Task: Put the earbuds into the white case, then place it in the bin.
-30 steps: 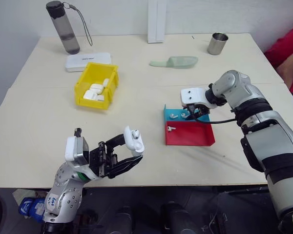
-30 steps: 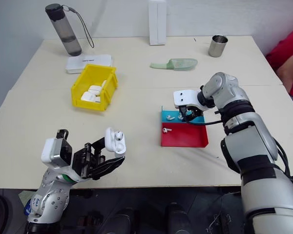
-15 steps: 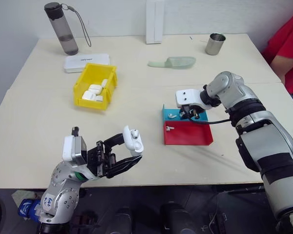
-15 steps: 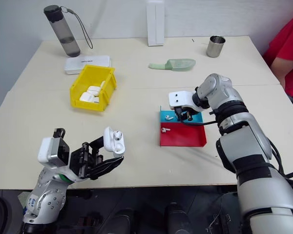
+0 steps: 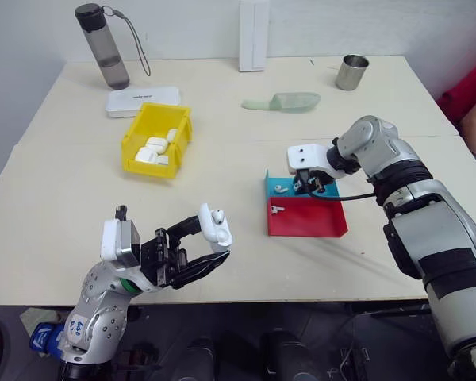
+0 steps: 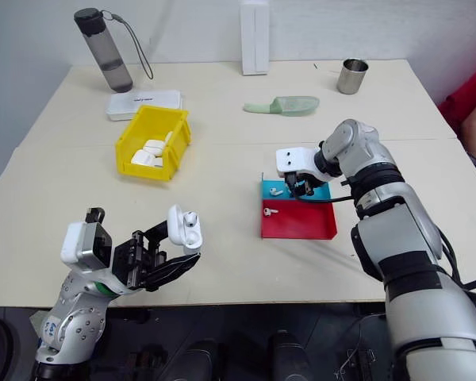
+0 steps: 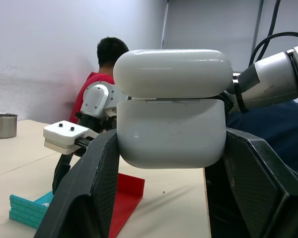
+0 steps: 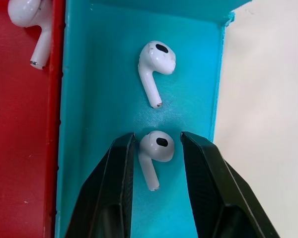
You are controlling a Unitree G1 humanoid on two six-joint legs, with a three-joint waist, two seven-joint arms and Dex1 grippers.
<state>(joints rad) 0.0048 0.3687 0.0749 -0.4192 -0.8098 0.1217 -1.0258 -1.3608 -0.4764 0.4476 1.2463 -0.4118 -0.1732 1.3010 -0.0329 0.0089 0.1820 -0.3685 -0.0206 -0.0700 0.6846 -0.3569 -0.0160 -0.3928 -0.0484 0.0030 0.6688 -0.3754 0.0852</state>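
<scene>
My right claw (image 8: 156, 148) straddles one earbud (image 8: 157, 147) in the tray's blue half (image 8: 99, 99), fingers narrow, not yet touching. Its stem runs along my fingers. Left claw (image 5: 202, 250) holds the white case (image 5: 214, 226), lid open.

Glossy white case (image 7: 172, 126), smooth plastic

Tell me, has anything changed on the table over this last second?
Hardly. The right gripper has narrowed its fingers around one earbud in the tray's blue section, though they look not yet shut on it. The left gripper stays clamped on the white case; the bin is untouched.
</scene>
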